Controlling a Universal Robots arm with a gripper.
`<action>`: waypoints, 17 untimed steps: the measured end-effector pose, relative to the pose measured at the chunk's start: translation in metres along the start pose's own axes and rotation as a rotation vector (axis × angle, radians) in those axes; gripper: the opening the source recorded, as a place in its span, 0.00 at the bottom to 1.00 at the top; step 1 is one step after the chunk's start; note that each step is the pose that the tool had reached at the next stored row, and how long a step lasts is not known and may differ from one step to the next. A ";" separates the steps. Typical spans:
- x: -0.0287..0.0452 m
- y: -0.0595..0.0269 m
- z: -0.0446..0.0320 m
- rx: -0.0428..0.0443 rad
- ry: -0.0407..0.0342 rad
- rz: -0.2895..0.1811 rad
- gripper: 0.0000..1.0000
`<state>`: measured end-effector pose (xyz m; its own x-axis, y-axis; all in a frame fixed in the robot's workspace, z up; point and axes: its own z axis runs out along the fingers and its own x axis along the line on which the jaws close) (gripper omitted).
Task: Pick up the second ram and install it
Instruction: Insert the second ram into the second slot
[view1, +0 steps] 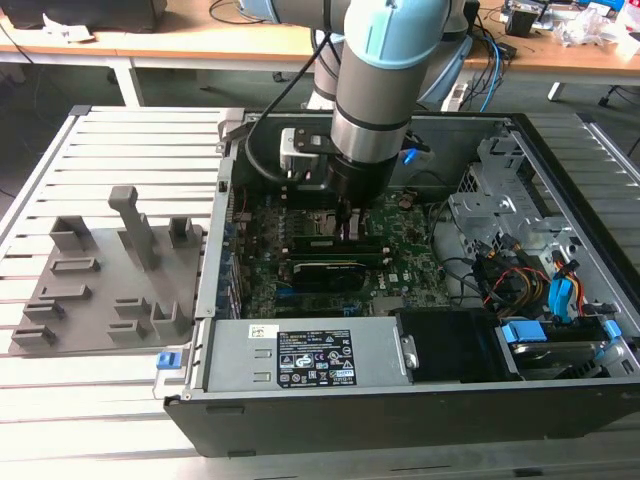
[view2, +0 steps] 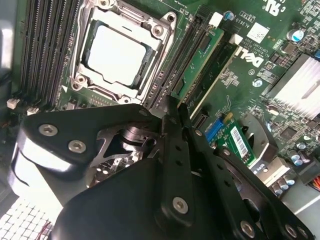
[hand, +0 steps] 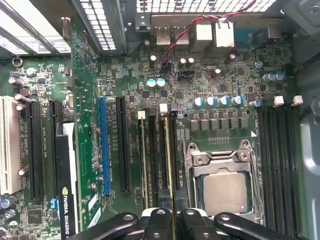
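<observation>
Second ram (hand: 169, 165): clamped edgewise in gripper (hand: 171, 216) jaws over slot beside processor socket (hand: 223, 185); seating judged to need square, even downward pressure.

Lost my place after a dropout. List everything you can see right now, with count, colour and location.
computer case: one, black, open, on the slatted table
motherboard: one, green, inside the case
processor: one, silver, in its socket
second ram: one, green, in the slot line near the socket, top edge between the fingers
other ram stick: one, green, seated further from the socket
graphics card: one, black, in an expansion slot
power supply: one, grey, at the case's near edge
grey tray: one, on the exterior view's left
cables: a bundle, mixed colours, on the exterior view's right
gripper: one, black, closed on the second ram
arm: one, grey and blue, above the case
</observation>
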<state>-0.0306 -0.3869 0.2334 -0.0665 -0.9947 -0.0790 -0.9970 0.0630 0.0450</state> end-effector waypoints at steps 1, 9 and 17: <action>0.0001 0.0003 0.0005 0.0000 0.0001 0.000 0.14; 0.0006 0.0014 0.0048 -0.0001 0.0001 -0.001 0.14; 0.0012 0.0039 0.0079 -0.0004 0.0006 -0.004 0.14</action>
<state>-0.0349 -0.3872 0.2256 -0.0625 -0.9949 -0.0786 -0.9972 0.0591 0.0451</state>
